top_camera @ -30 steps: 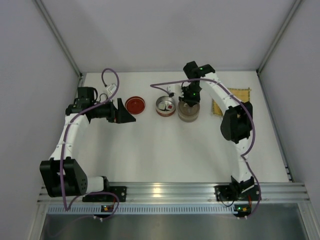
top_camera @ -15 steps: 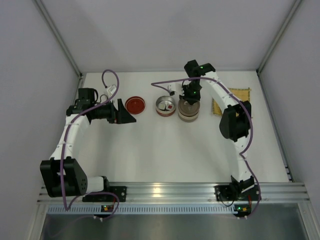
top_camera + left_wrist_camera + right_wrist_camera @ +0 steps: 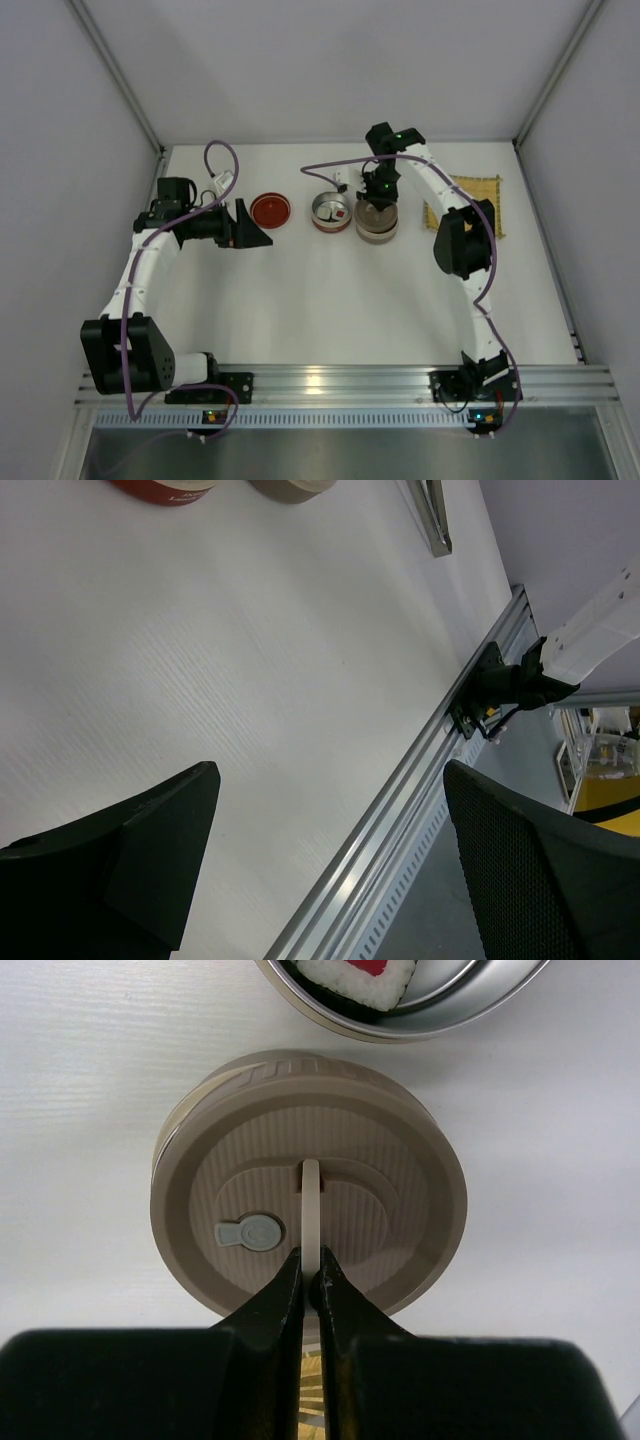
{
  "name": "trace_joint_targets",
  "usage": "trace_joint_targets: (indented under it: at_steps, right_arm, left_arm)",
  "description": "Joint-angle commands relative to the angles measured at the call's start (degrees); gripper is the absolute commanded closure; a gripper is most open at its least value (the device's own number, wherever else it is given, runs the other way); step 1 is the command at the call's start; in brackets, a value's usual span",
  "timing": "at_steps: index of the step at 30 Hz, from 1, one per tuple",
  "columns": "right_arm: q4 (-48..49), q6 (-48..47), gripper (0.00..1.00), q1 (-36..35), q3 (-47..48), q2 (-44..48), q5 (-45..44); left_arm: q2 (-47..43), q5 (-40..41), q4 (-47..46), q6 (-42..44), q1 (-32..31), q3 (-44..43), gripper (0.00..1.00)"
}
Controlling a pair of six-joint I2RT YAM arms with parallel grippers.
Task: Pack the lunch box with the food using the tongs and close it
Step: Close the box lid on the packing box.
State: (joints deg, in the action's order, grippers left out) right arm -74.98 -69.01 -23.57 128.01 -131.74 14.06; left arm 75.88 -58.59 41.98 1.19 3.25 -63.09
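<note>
My right gripper is shut on the thin upright handle of a round beige lid, which lies over a round container. In the top view this gripper hangs straight over that lid. Just left of it stands the lunch box's open silver tin, and in it lies a piece of food, white with a red centre and a dark wrap. My left gripper is open with nothing between its fingers, left of a red lid. In the left wrist view its jaws stand wide over bare table. The tongs are partly in view.
A yellow woven mat lies at the back right, partly under my right arm. Grey walls close in the table on three sides, and an aluminium rail runs along the near edge. A purple cable loops over the back of the table.
My right gripper has shifted slightly down with the beige lid's handle still in it, and its elbow has swung a little left. The left arm has not moved.
</note>
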Motion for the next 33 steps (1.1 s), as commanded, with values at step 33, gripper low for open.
trace_joint_targets:
  at_steps: [33]
  right_arm:
    - [-2.28,-0.51,1.00,1.34,-3.73,5.44,4.57]
  left_arm:
    - [-1.61,-0.47,-4.89,-1.02,0.09,1.48,0.02]
